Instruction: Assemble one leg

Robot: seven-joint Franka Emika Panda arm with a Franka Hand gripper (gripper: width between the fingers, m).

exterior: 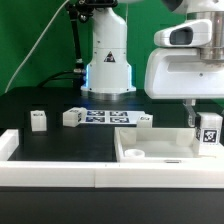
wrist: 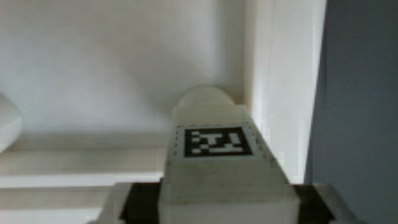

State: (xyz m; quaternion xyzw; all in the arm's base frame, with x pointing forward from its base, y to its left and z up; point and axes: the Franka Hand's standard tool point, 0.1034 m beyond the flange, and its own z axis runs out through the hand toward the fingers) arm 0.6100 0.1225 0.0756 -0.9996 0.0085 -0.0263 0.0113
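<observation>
Fingers of the gripper [exterior: 208, 132] are clamped on the leg [exterior: 209, 133], which I see tag-first in the wrist view [wrist: 217, 150], its long axis running straight out ahead of the jaws. Directly beneath it lies the white panel [exterior: 150, 155], and the leg hangs over the panel's corner by the raised rim. Farther off, toward the arm's base, the marker board [exterior: 105, 118] lies with two spare legs [exterior: 38, 120] right at its edges.
</observation>
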